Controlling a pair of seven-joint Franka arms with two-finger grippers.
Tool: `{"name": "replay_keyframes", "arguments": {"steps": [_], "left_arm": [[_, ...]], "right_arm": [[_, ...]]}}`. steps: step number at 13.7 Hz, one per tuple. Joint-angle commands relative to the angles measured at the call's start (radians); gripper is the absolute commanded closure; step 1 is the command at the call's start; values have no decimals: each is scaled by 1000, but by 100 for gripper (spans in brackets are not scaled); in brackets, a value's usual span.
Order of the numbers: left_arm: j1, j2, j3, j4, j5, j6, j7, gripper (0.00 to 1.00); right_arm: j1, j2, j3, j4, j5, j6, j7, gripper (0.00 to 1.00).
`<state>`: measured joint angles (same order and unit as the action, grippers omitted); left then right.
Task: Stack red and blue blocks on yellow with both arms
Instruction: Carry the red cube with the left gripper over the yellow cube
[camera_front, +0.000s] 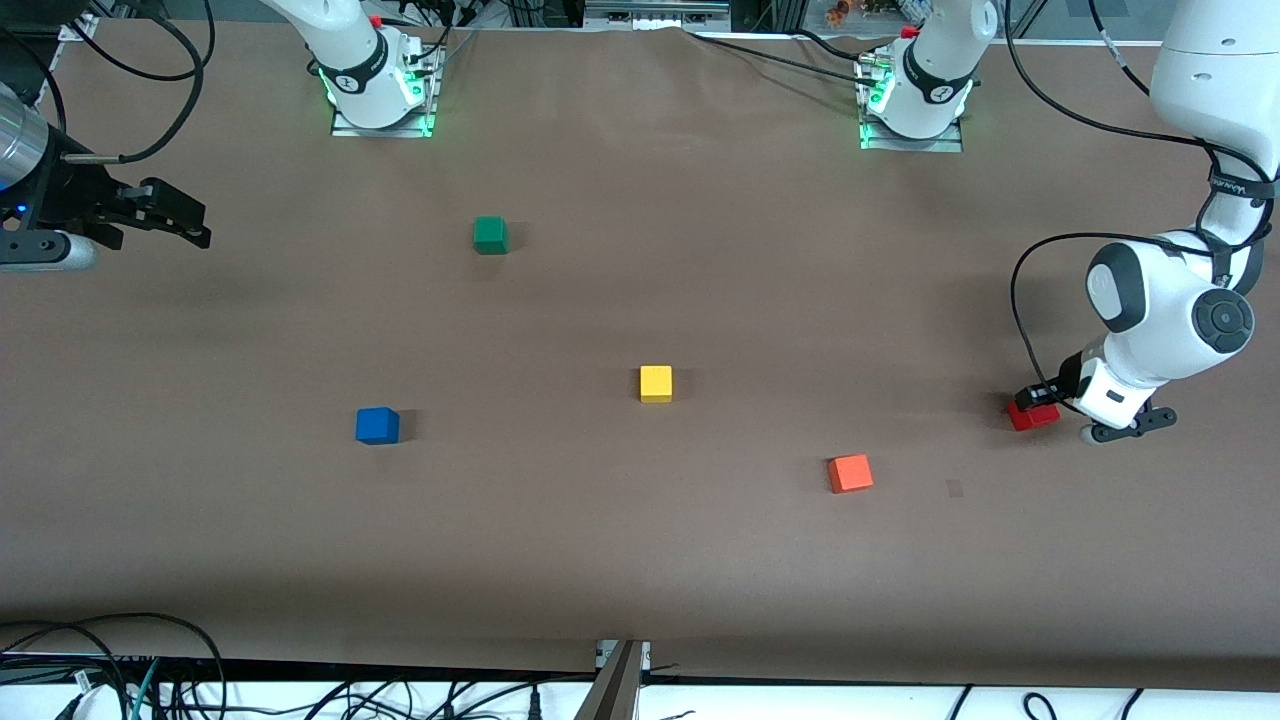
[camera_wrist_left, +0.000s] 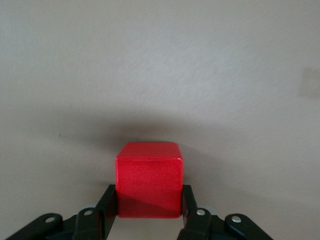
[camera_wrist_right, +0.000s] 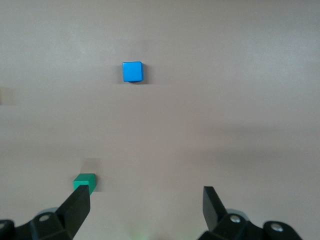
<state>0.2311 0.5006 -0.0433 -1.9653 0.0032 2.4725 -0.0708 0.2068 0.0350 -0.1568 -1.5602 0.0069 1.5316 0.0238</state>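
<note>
The deep red block (camera_front: 1030, 416) is just above the table at the left arm's end. My left gripper (camera_front: 1038, 398) holds it, and in the left wrist view the fingers (camera_wrist_left: 107, 205) press both sides of the red block (camera_wrist_left: 149, 175). The yellow block (camera_front: 656, 383) stands alone at mid-table. The blue block (camera_front: 377, 425) lies toward the right arm's end and also shows in the right wrist view (camera_wrist_right: 133, 71). My right gripper (camera_front: 195, 225) hangs open and empty above the right arm's end of the table, its fingers (camera_wrist_right: 80, 205) wide apart.
A green cube (camera_front: 490, 235) lies nearer the robot bases than the yellow block and also shows in the right wrist view (camera_wrist_right: 84, 182). An orange-red cube (camera_front: 850, 473) lies between the yellow and red blocks, nearer the front camera. Cables run along the table's front edge.
</note>
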Motion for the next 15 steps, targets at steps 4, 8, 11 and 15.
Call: {"name": "replay_keyframes", "arguments": {"steps": [4,8,11,15], "left_arm": [[-63,-20,-168,304,20,-367,-11,99],[-289,-20,-168,355,20,-386,-124,97],[-484,38,-159,449,20,-389,-301,95],[-676,157,-147,583,30,-389,-529,95]], "right_arm": [[2,11,-3,28,1,-21,-5,0],[0,37,-3,28,1,-19,-8,0],[19,74,-1,26,-7,-22,2,0],[10,149,-3,26,-2,-5,-13,0]]}}
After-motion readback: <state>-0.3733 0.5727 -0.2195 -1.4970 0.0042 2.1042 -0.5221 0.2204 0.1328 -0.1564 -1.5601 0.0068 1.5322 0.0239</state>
